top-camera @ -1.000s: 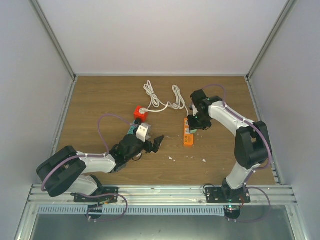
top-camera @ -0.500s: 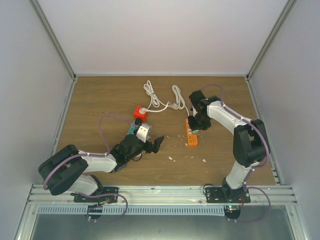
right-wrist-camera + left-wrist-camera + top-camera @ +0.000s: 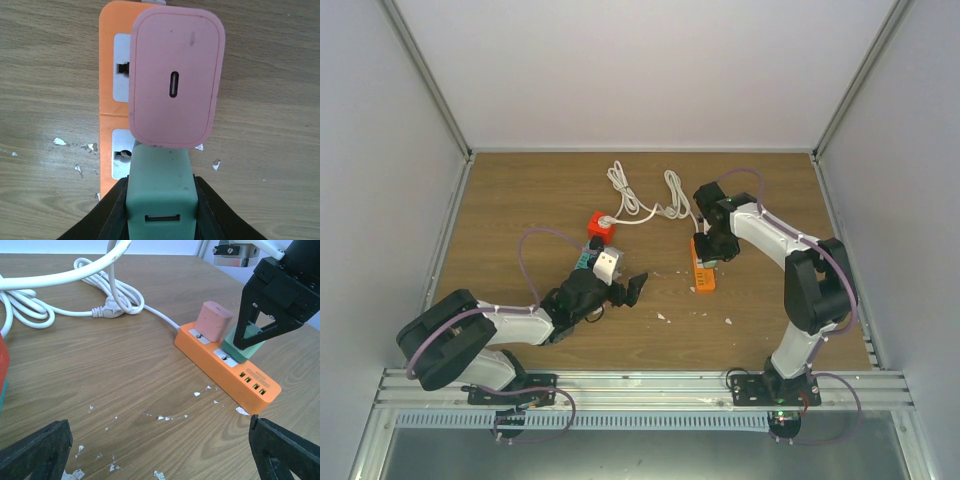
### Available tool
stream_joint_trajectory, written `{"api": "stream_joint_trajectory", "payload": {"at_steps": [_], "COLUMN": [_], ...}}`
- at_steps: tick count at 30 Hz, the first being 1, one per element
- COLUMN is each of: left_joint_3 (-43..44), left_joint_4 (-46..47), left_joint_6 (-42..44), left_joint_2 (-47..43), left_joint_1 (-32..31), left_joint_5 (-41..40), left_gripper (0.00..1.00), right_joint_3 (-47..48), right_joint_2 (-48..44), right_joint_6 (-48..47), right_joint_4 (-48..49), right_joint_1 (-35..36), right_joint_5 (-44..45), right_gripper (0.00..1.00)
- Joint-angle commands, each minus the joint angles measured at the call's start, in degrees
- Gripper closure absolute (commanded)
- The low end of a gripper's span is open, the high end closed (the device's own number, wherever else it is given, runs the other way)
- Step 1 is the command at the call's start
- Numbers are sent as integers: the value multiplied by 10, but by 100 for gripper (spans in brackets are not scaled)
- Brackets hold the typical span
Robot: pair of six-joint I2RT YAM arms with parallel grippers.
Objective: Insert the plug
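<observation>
green plug [image 3: 244, 354], gripped by the right pincer [image 3: 160, 212], rests on orange strip [image 3: 212, 365].

My left arm [image 3: 510, 322] lies low, stretched forward and inward, and the left tool [image 3: 160, 450] is spread wide, fingers far apart. My right arm [image 3: 775, 235] folds back toward the middle, wrist pointing down, right tool [image 3: 160, 200] clamped on the green plug [image 3: 160, 185].

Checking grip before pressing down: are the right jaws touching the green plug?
Touching. The right wrist view shows both right jaws pressed flush against the green plug's sides with no gap; the left wrist view agrees.
</observation>
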Motion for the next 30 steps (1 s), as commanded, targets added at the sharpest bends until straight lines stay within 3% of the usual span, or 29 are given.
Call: {"api": "stream_joint_trajectory", "payload": {"at_steps": [1,15,30], "left_joint_3": [15,19,21], "left_joint_4": [13,11,13], "left_joint_6": [8,9,9], "left_joint_2": [-4,7,12], "left_joint_1": [-3,-3,-3], "left_joint_5": [-13,-13,-15], "left_gripper": [1,1,1], "right_joint_3": [-7,-36,-158], "right_joint_2": [26,54,61], "right_joint_6": [3,-2,35], "right_joint_4": [0,25,124], "right_joint_1": [7,13,32], "right_joint_5": [23,23,-21], "right_gripper": [100,100,100]}}
